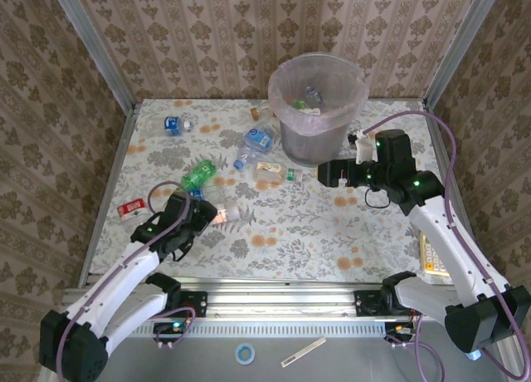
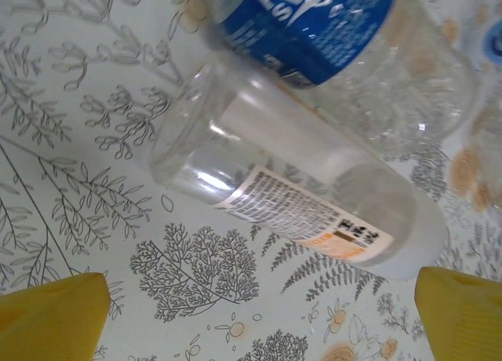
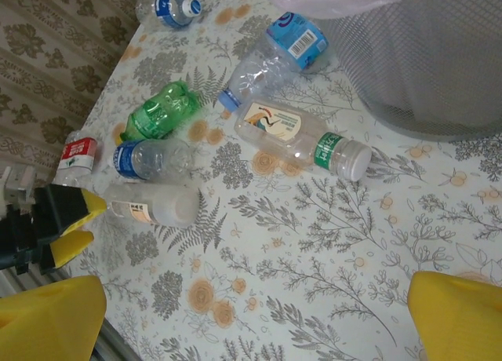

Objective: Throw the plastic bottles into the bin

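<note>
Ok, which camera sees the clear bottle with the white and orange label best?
The left wrist view: the clear bottle lies close up, label print visible. The top external view shows it tiny beside the left gripper; the right wrist view shows it whole but far off.

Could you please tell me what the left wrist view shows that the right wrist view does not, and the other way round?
Left wrist: the print on the label of the clear bottle, seen close up. Right wrist: the bin, a green bottle, a white-capped bottle and a red-labelled bottle. Both: that clear bottle lying beside the blue-labelled bottle on the flowered table.
</note>
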Action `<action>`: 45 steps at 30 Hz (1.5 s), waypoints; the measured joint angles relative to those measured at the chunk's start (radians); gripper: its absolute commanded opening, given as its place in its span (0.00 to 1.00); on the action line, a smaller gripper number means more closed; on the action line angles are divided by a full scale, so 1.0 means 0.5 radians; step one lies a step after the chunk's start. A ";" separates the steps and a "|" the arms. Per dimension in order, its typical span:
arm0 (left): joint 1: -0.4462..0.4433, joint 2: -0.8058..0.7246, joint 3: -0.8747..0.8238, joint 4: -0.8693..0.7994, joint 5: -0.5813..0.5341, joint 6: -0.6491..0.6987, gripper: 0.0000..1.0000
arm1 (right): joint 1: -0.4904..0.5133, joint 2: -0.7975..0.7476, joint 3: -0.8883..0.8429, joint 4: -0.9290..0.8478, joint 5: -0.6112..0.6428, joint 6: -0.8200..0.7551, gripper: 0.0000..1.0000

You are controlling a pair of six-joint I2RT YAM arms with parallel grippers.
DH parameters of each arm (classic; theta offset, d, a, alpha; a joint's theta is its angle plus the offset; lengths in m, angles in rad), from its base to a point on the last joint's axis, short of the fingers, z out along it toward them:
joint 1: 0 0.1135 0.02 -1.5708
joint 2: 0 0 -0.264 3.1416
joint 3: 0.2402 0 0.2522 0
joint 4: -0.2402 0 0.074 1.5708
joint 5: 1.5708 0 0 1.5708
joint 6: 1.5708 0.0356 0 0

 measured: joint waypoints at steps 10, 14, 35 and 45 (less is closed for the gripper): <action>0.008 0.286 0.002 0.152 0.015 -0.188 1.00 | 0.001 -0.056 -0.074 0.005 -0.001 0.002 1.00; 0.017 0.314 0.006 0.221 0.011 -0.208 1.00 | 0.001 -0.071 -0.109 0.005 -0.011 0.001 1.00; 0.017 0.592 0.099 0.307 -0.016 -0.208 0.96 | 0.002 -0.135 -0.208 0.021 -0.033 -0.002 1.00; 0.017 0.702 0.127 0.413 -0.041 -0.153 0.92 | 0.002 -0.159 -0.258 0.020 -0.037 -0.003 1.00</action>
